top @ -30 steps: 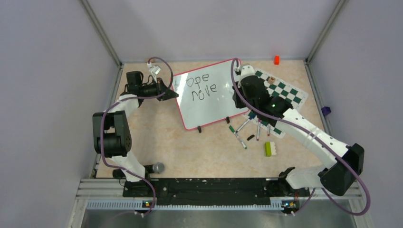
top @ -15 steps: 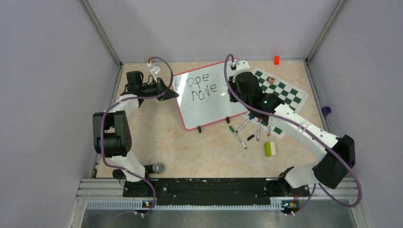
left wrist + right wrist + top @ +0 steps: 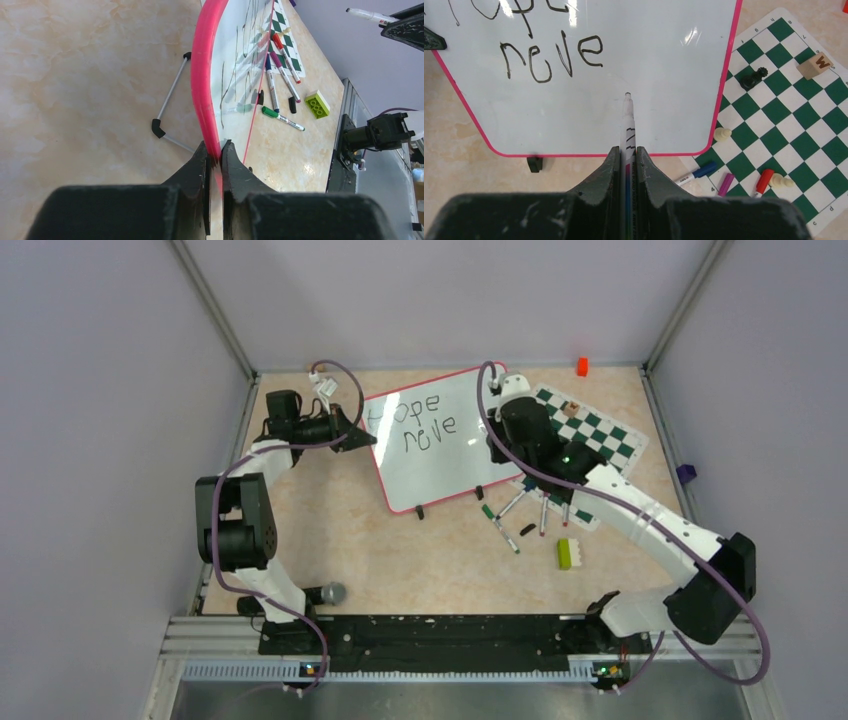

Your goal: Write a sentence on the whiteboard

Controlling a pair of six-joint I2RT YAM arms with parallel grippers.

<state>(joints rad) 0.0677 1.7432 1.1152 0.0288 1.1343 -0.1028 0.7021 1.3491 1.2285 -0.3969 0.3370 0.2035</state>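
The whiteboard [image 3: 440,455], glossy white with a red-pink rim, stands tilted at the table's back middle. Dark lettering [image 3: 420,422] on it reads "Hope" and below it "neve"; it also shows in the right wrist view [image 3: 551,52]. My left gripper [image 3: 352,434] is shut on the board's left rim [image 3: 202,85]. My right gripper [image 3: 494,437] is shut on a white marker [image 3: 628,125], whose tip hangs over the blank board area to the right of and below "neve". I cannot tell if the tip touches the board.
A green-and-white chess mat [image 3: 600,440] with a few pieces and a lettered wooden cube [image 3: 815,66] lies right of the board. Several markers [image 3: 520,515] and a green brick [image 3: 566,553] lie in front. An orange block [image 3: 582,366] sits at the back.
My right gripper swung left over the board and has come back slightly to the right with the marker. The lettering looks the same. The left arm has not moved.
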